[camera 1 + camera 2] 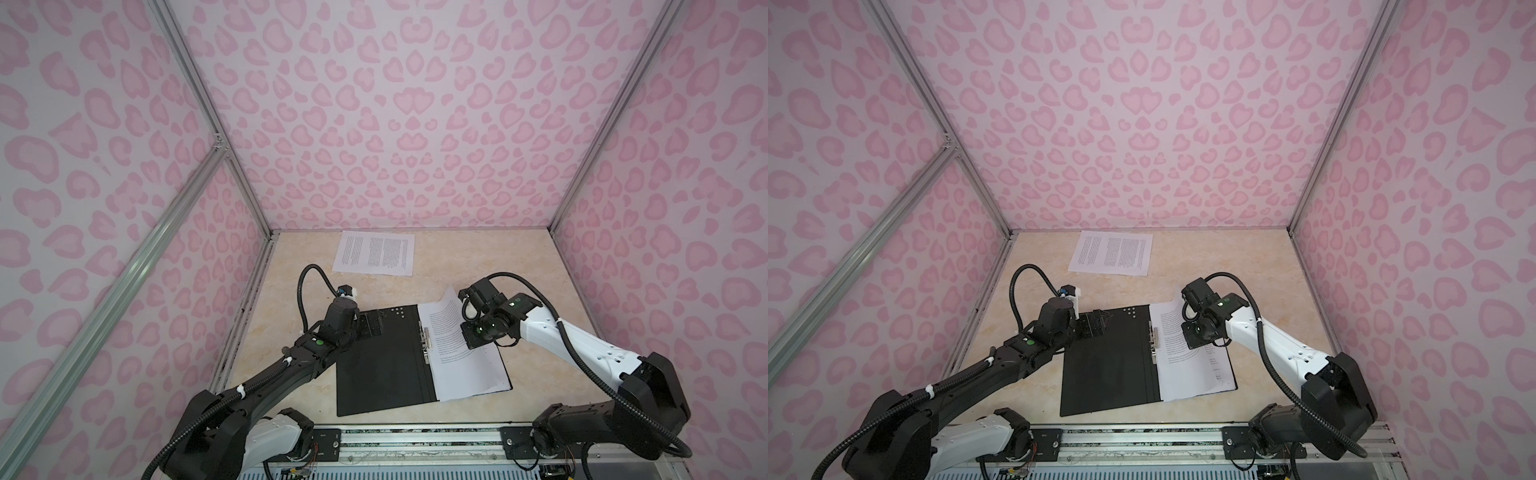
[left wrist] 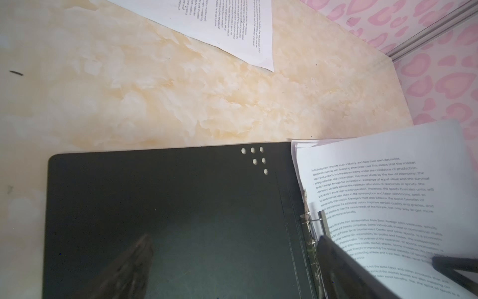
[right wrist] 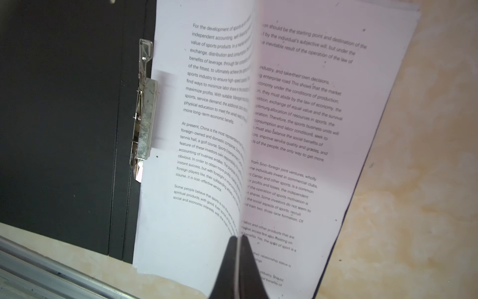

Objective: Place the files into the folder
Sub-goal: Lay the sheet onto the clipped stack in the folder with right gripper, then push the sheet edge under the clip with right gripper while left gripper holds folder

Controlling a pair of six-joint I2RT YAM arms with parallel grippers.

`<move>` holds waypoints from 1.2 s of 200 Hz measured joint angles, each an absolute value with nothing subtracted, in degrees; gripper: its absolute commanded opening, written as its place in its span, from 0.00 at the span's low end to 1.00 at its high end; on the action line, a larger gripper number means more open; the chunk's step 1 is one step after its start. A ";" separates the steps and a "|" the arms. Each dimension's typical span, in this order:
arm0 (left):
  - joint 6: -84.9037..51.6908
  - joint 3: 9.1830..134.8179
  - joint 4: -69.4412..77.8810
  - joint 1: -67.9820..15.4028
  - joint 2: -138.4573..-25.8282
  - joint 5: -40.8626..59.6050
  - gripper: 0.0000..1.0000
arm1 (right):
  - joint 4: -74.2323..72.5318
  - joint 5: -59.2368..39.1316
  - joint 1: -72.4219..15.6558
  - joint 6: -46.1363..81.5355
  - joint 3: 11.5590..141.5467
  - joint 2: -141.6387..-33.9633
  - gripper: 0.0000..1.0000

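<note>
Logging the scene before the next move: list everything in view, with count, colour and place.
folder: one, black inside, lying open mid-table.
spine clip: one, silver metal, along the folder's spine.
filed sheets: a thin stack, count unclear, white with black text, on the folder's right half.
top sheet: one, white and printed, its free edge raised off the stack.
loose paper: one or two sheets, white and printed, flat at the table's far side.
table: one, beige marble pattern.
walls: three, pink spotted print, around the table.
left gripper: one, black, open, over the folder's left half.
right gripper: one, black, shut on the top sheet's edge.
</note>
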State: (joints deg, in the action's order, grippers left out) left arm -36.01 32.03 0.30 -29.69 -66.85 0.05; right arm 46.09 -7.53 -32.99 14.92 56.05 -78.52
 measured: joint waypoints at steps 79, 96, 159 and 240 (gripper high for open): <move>-36.01 32.10 0.30 -29.69 -67.02 0.05 1.00 | 43.92 -9.89 -32.95 17.39 54.30 -77.38 0.00; -36.01 32.14 0.36 -29.69 -67.26 0.05 1.00 | 43.88 -10.11 -32.95 17.61 54.17 -77.38 0.00; -36.01 32.25 0.34 -29.69 -67.37 0.08 1.00 | 43.38 -8.29 -32.69 18.04 53.58 -77.47 0.47; -36.01 32.25 0.30 -29.69 -66.43 0.23 1.00 | 39.72 3.55 -24.60 21.02 52.45 -73.06 0.78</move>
